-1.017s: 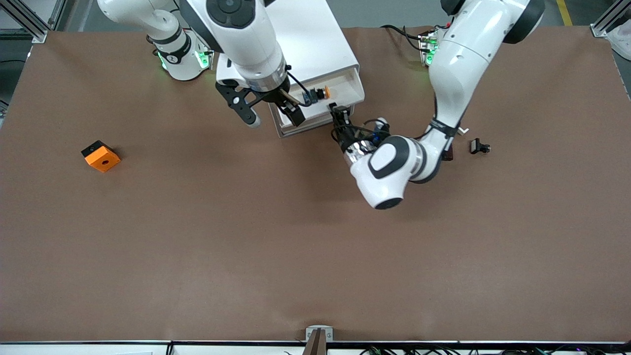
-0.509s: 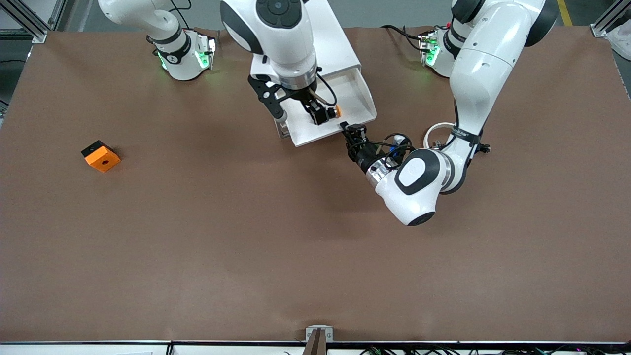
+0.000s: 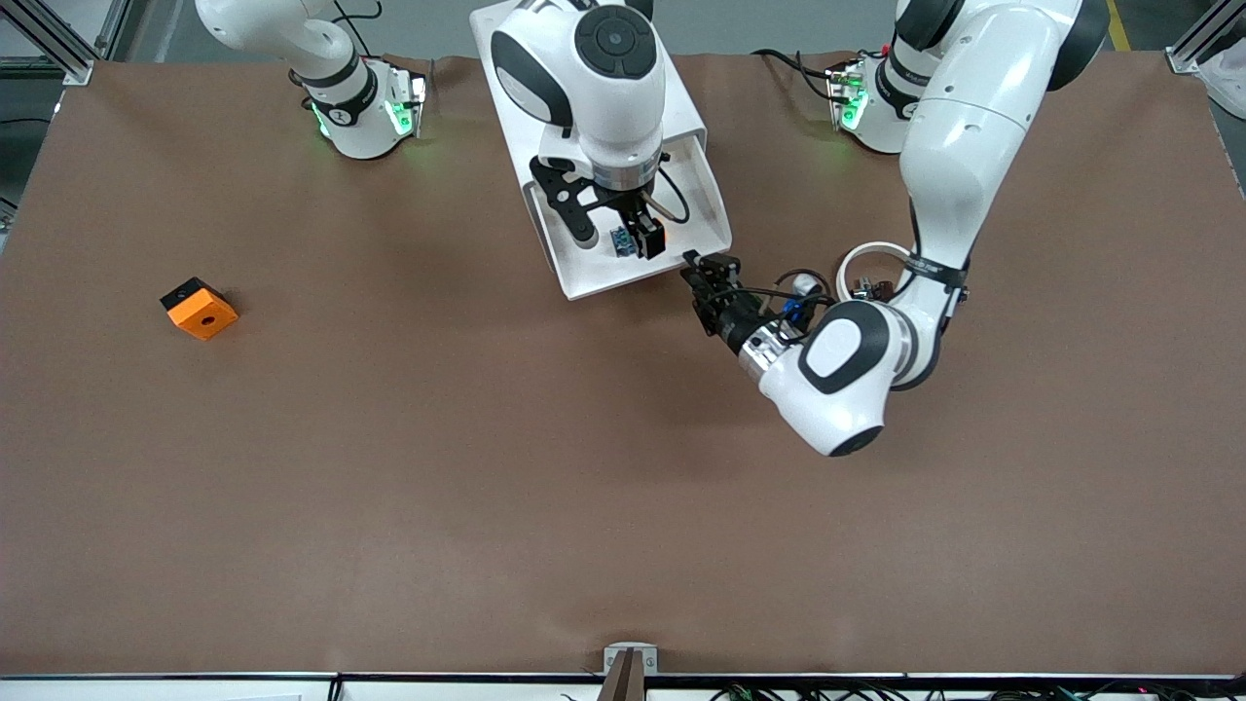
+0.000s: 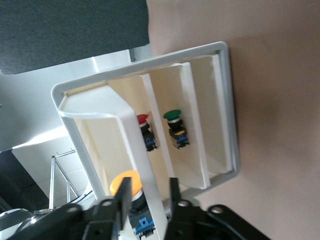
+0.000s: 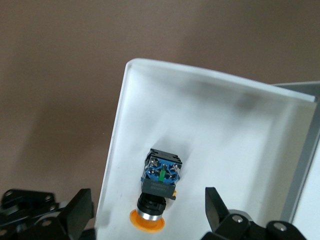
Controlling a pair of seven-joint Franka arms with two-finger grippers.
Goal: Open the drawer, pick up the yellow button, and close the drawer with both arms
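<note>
Right wrist view: button (image 5: 159, 192) between right gripper (image 5: 145, 212) fingers.

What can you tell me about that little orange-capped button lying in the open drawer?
The button is tiny: a round orange cap, silver collar, black neck and blue terminal block. It lies on its side on the white floor of the drawer, untouched. The right gripper hangs open above, one finger either side; the left gripper is letting go of the drawer's front.

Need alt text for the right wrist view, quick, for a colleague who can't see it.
The right hand hangs open over the pulled-out white drawer, its black fingers either side of the button, which lies on its side with the orange cap toward the bottom of the picture. Brown table surrounds the drawer.
</note>
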